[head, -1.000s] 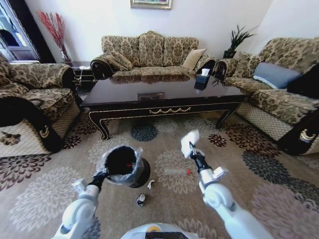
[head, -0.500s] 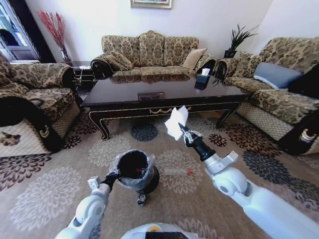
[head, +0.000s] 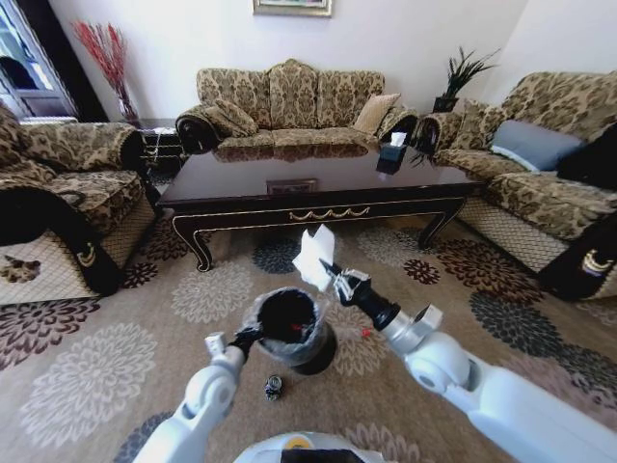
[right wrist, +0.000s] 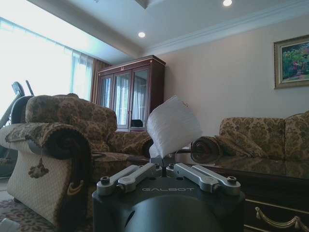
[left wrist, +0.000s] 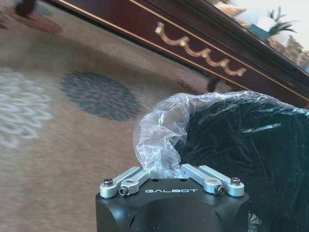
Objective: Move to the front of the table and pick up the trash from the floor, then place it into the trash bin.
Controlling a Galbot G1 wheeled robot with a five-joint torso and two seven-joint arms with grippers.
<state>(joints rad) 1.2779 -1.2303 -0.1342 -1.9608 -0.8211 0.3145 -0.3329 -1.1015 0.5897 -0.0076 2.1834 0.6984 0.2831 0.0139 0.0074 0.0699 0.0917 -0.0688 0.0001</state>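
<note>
The right gripper (head: 325,267) is clamped on a crumpled white paper wrapper (head: 312,257), which stands up from between its fingertips. This gripper is raised above the tan carpet with big round flower medallions (head: 87,381), and it is just beyond the far edge of the small round black bin lined with a crinkly clear plastic bag (head: 292,329). In the right wrist view the two metal fingers (right wrist: 126,178) come together under the wrapper (right wrist: 172,126), and the white paper is pinched at its lower end.

The left gripper (head: 248,336) holds the bin at the rim, on its left side. In the left wrist view its fingers (left wrist: 124,181) are closed on the folded plastic liner (left wrist: 159,140), with the dark inside of the bin (left wrist: 246,154) directly ahead of the gripper.

A small crushed dark can (head: 274,387) lies on the carpet just beside the left gripper, on the robot's side of the bin. A small red spot (head: 364,333) is seen on the carpet under the right forearm, near the bin.

The large low coffee table of dark glossy wood with gold scroll trim (head: 318,188) stands well beyond both grippers, and its apron (left wrist: 203,52) appears behind the bin in the left wrist view.
</note>
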